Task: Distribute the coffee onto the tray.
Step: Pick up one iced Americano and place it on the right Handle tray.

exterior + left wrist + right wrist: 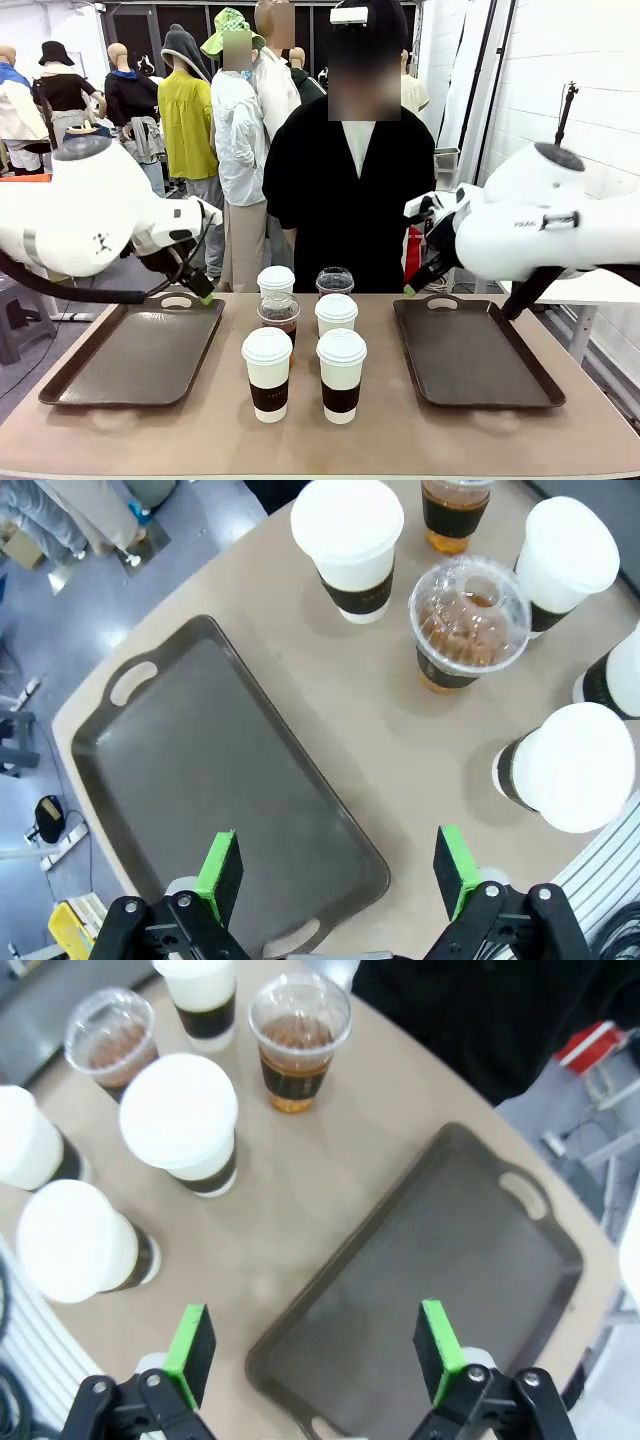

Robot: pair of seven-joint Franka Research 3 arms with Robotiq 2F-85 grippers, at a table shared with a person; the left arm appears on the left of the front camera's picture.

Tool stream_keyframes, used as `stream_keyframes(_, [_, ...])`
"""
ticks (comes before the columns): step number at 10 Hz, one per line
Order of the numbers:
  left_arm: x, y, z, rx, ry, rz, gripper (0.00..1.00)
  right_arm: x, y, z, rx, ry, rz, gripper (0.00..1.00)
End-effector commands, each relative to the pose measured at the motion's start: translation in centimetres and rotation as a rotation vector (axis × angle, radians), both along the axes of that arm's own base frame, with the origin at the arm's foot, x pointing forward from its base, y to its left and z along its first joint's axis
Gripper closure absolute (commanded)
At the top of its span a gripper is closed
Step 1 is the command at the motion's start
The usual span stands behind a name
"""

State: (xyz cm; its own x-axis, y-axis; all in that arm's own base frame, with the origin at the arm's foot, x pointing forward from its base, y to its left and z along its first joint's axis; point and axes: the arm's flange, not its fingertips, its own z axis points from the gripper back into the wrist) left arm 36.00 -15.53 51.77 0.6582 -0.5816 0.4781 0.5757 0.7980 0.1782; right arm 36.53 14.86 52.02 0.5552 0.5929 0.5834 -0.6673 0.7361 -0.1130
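Front view: four tall paper cups (267,372) with flat white lids and dark brown sleeves, plus two clear dome-lidded plastic cups (279,315) of brown drink, cluster mid-counter (320,445) between two dark, rimmed, rectangular trays, the left tray (135,350) and the right tray (475,350). Left wrist view: the left claw (338,865) hangs with its green pads wide apart, gripping nothing, above the left tray's rounded corner. Right wrist view: the right claw (313,1345) likewise gapes over the right tray's rounded corner, cups beside it.

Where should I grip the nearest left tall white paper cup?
Likely the dark brown sleeve of this upright white lidded paper cup, from the robot's left: bare table there, a matching white cup close on its right.
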Motion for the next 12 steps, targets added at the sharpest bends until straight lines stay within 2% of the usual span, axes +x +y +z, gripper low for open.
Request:
stream_keyframes(1, [-1.0,0.1,2.0,-0.003,-0.040,-0.020,0.00,-0.6,-0.6,1.9,0.014,-0.012,0.061,0.00])
stream_keyframes(6, [-1.6,0.0,2.9,-0.052,-0.057,-0.039,0.00,-0.8,-0.5,2.2,0.029,-0.018,0.097,0.00])
stream_keyframes(10, [-1.6,2.4,3.0,-0.236,-0.070,-0.291,0.00,-0.6,-4.1,2.8,0.208,-0.035,0.224,0.00])
stream_keyframes(12, [-1.6,2.9,2.9,-0.295,-0.076,-0.354,0.00,-0.6,-5.7,2.8,0.292,-0.032,0.324,0.00])
